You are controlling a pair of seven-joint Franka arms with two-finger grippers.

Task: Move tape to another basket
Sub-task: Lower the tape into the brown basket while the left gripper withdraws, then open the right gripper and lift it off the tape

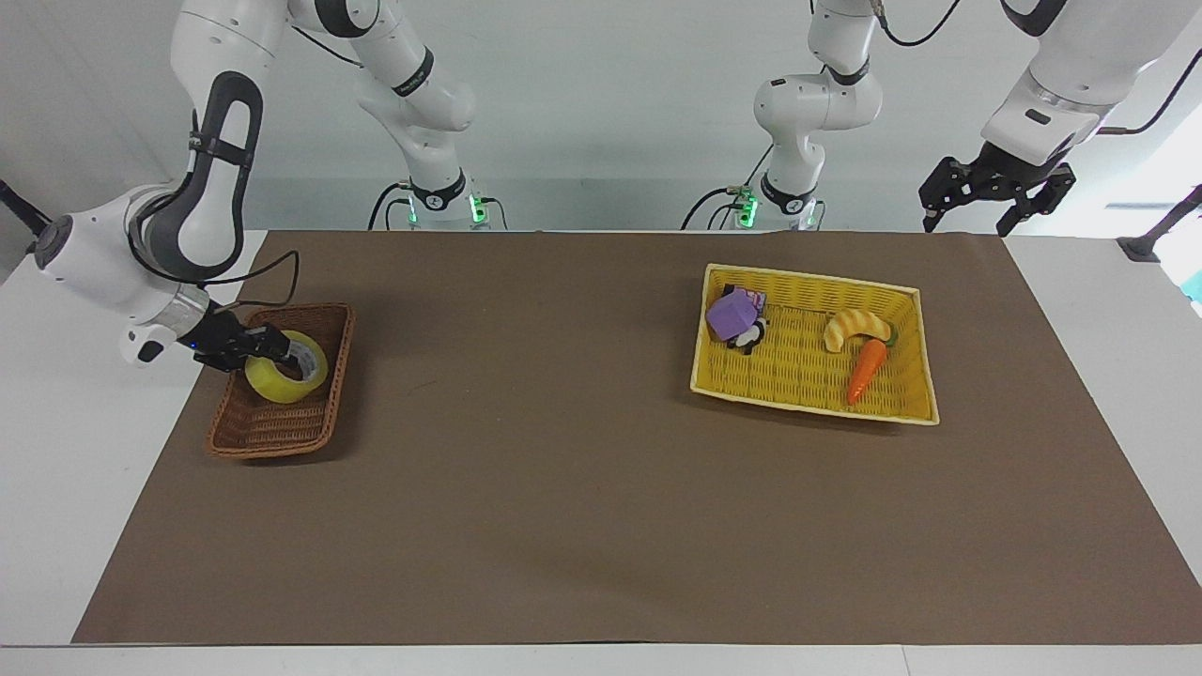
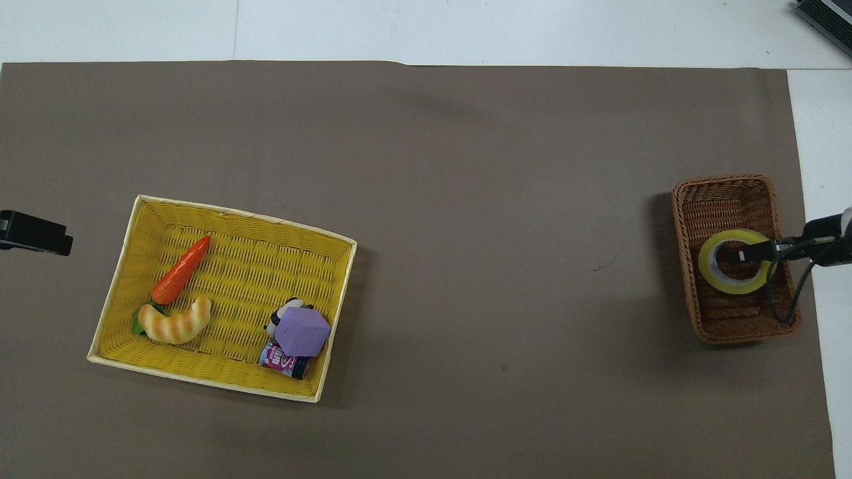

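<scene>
The tape (image 1: pixel 282 383), a yellow ring, sits low inside the small brown wicker basket (image 1: pixel 272 434) at the right arm's end of the table. My right gripper (image 1: pixel 279 350) reaches in from the side and is opening to let go of the roll's wall, one finger inside the ring. In the overhead view the tape (image 2: pixel 715 279) lies in the middle of the basket (image 2: pixel 722 193) with the right gripper (image 2: pixel 757 253) on its rim. My left gripper (image 1: pixel 972 211) is open and empty, raised over the table edge at the left arm's end; it also shows in the overhead view (image 2: pixel 36 234).
A larger yellow basket (image 1: pixel 808 406) toward the left arm's end holds a carrot (image 1: pixel 866 368), a bread-like toy (image 1: pixel 855 327), a purple block (image 1: pixel 732 314) and a small panda figure. A brown mat covers the table.
</scene>
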